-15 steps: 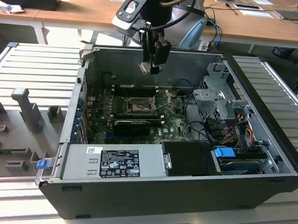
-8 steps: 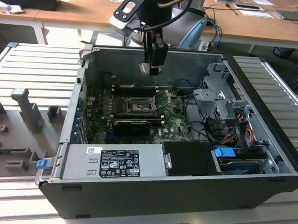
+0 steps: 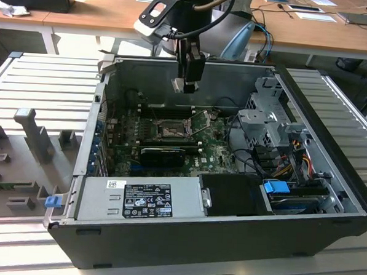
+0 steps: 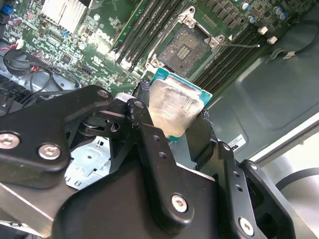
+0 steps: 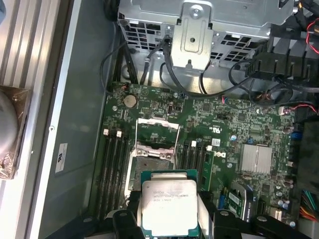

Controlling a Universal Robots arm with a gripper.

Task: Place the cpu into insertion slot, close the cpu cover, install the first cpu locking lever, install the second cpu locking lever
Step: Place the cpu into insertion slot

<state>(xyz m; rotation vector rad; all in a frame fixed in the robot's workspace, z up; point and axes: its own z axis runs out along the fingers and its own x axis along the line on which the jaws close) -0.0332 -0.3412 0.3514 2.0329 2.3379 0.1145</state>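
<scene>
Exterior view: your gripper [image 3: 186, 83] hangs inside the open computer case [image 3: 165, 242] with the cpu [image 3: 179, 85] in it, above the insertion slot [image 3: 170, 129] and clear of it. The case holds the motherboard [image 3: 215, 148], a black expansion card [image 3: 162, 153], the power supply [image 3: 140, 200] along the near wall, and a drive cage [image 3: 265, 114] with cable bundles [image 3: 293, 149] on the exterior view's right.

Second wrist view: the fingers [image 4: 149, 142] are clamped on opposite edges of the cpu [image 4: 172, 112], metal top towards the camera. The insertion slot [image 4: 187, 50] is empty, with its pin field bare. Main risk, as I judge it, is the pins: if you bring the chip down tilted or rotated off the socket's keying, a corner lands first and bends them. An edge grip leaves little margin, so any bump on the surround could twist the chip between the pads.

First wrist view: the cpu [image 5: 170, 206] sits square in the gripper [image 5: 172, 219], label up, short of the insertion slot [image 5: 149, 167]. The cpu cover [image 5: 157, 135] is swung open on the far side of the socket, with board visible through its window. If it drops early it fouls the chip. I can't make out the levers clearly. The memory slots [image 5: 113, 164] run just beside the socket on both sides, so a finger could clip them if you drift sideways.
</scene>
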